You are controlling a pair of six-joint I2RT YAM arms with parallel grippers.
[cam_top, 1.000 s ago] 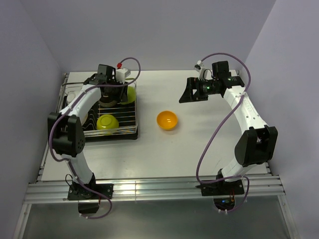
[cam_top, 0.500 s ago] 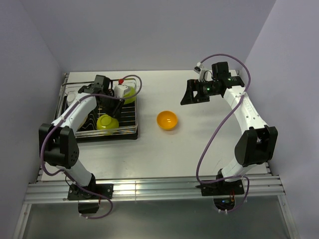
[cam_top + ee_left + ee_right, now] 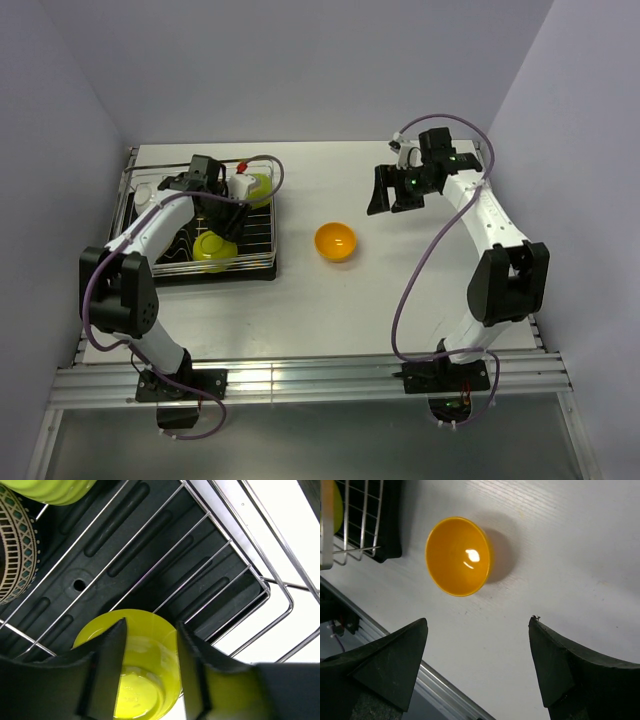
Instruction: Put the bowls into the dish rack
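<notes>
Left gripper (image 3: 151, 630): jaws apart above the rack, with nothing pinched between them.
Lime bowl (image 3: 142, 675): just beyond the left fingertips, lying in the rack. One finger crosses its outer wall and the other stands at its rim. Whether either one touches it cannot be told.
Second lime bowl (image 3: 50, 490): further ahead of the left jaws, beside a patterned dark bowl (image 3: 15, 555). Both sit in the rack.
Rack (image 3: 272, 232): chrome wires over a black drip tray (image 3: 125, 545). Unfilled wire lanes lie ahead of the left jaws.
Right gripper (image 3: 477, 621): jaws wide apart and empty, hanging above the table (image 3: 560, 555).
Orange bowl (image 3: 458, 556): mouth up on the table, ahead of the right jaws and toward the finger on the rack's side. It is well apart from the rack and not yet loaded.
Handling: the bowl is judged light, rigid and glossy, so likely slippery. The curved wall offers no flat face.
Hold: a pinch across the rim, one finger inside and one outside, seems the surest hold.
Risk: a loose pinch could let the bowl swing or drop onto the wires.
Edges: the rack's raised rim and upright wires must be cleared before lowering.
Open room: nothing stands between the right jaws and the orange bowl. The left arm lies over the rack, so space there is judged tight.
</notes>
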